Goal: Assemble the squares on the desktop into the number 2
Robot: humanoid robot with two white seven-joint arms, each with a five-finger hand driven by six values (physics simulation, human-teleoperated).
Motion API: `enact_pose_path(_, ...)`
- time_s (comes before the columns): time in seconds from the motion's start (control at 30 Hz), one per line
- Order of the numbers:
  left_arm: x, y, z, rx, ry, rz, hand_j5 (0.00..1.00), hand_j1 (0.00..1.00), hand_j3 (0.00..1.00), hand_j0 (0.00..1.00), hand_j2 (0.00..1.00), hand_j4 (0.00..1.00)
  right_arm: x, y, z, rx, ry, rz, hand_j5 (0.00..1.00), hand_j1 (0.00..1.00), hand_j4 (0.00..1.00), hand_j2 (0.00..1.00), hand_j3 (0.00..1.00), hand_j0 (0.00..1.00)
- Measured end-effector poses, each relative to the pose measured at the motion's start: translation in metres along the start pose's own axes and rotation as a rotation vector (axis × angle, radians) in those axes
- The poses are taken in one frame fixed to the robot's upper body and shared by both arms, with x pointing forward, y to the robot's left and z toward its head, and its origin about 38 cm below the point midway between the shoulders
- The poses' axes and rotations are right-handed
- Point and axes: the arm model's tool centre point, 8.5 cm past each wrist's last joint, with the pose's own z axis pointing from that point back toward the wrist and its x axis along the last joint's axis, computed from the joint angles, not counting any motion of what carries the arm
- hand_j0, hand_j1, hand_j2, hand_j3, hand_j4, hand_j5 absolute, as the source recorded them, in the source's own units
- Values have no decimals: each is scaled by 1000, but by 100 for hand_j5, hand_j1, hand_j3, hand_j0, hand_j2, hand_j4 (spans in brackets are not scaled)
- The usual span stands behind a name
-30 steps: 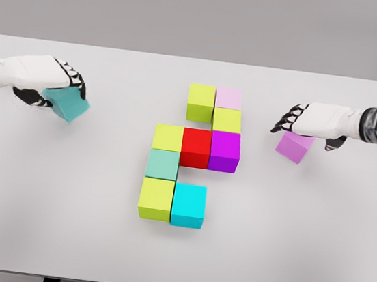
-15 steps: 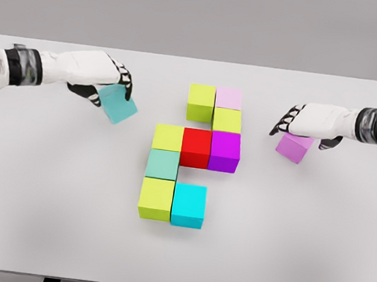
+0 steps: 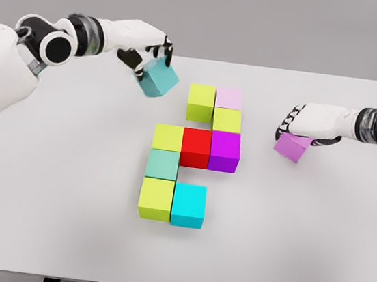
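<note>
Head view. Red cube [image 3: 195, 147] taken as landmark; it sits mid-row in the part-built 2 on the white desk [image 3: 56, 207].

Left hand [image 3: 146, 52], up and left of red cube: fingers clamped on a teal cube [image 3: 160, 79], held tilted and seemingly clear of the desk, just left of the top lime cube [image 3: 201, 102]. Likely bound for the top row's open left end.

Right hand [image 3: 312, 122], well right of red cube: fingers curled over a violet cube [image 3: 292, 146], apparently waiting its turn for the bottom row.

No containers present.
</note>
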Motion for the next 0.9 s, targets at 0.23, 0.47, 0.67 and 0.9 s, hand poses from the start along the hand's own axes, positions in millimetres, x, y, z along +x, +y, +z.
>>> enact_pose_path(0.23, 16, 6, -14, -10, -9, 130, 50, 50, 50, 50, 50, 50, 0, 0, 1, -5, -2, -8, 65, 65, 65, 65, 65, 65)
enact_pose_path(0.47, 2, -3, -21, -36, 37, 194, 53, 53, 53, 53, 53, 53, 3, -6, 11, -44, -30, -30, 64, 64, 64, 64, 64, 64)
enact_pose_path(0.67, -4, -12, -30, -58, 64, 259, 53, 53, 53, 53, 53, 53, 7, -11, 23, -70, -50, -32, 55, 55, 55, 55, 55, 55)
enact_pose_path(0.9, -10, -15, -30, -67, 101, 285, 53, 53, 53, 53, 53, 53, 28, -13, 37, -91, -104, -8, 55, 55, 55, 55, 55, 55)
